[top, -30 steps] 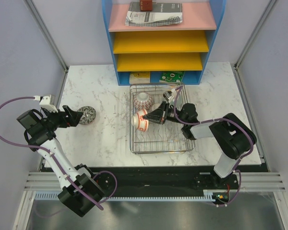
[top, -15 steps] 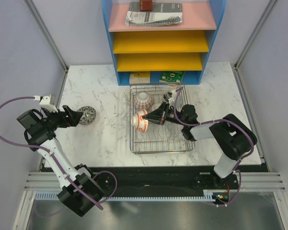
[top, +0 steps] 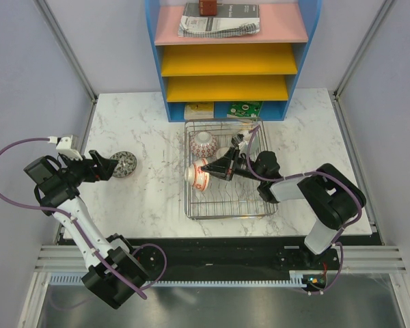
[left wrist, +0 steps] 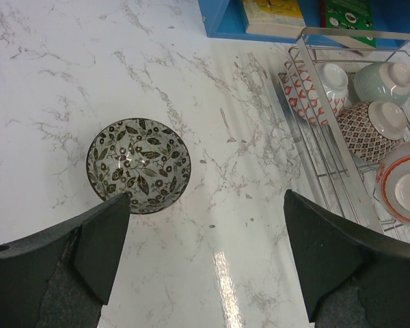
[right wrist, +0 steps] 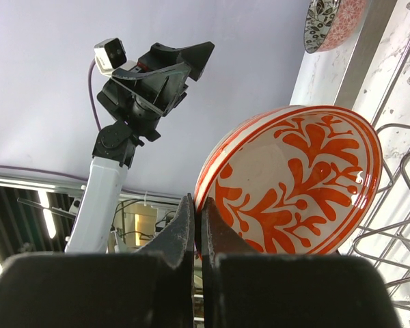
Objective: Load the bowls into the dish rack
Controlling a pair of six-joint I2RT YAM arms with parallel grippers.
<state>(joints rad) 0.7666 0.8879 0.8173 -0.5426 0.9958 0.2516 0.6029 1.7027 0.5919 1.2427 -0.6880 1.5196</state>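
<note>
The wire dish rack [top: 189, 188] stands mid-table, right of centre. In it, at the back, lie a red-orange patterned bowl [left wrist: 307, 87], a pale green bowl [left wrist: 386, 76] and a dark patterned bowl [left wrist: 369, 128]. My right gripper [top: 208, 168] is shut on the rim of the white bowl with red bands [right wrist: 294, 184], held tilted on edge over the rack's left part [top: 197, 175]. A grey-brown leaf-patterned bowl [left wrist: 139, 164] sits upright on the table left of the rack [top: 124, 163]. My left gripper [left wrist: 205, 253] is open and empty, just left of that bowl.
A blue-framed shelf unit with yellow and pink trays [top: 225, 65] stands behind the rack, with a yellow book [top: 199, 109] and a green one [top: 244, 108] under it. The white marble table [top: 157, 201] ends at its front edge near the arm bases.
My right gripper has carried the white red-banded bowl slightly left and nearer within the rack. The left arm has not moved.
</note>
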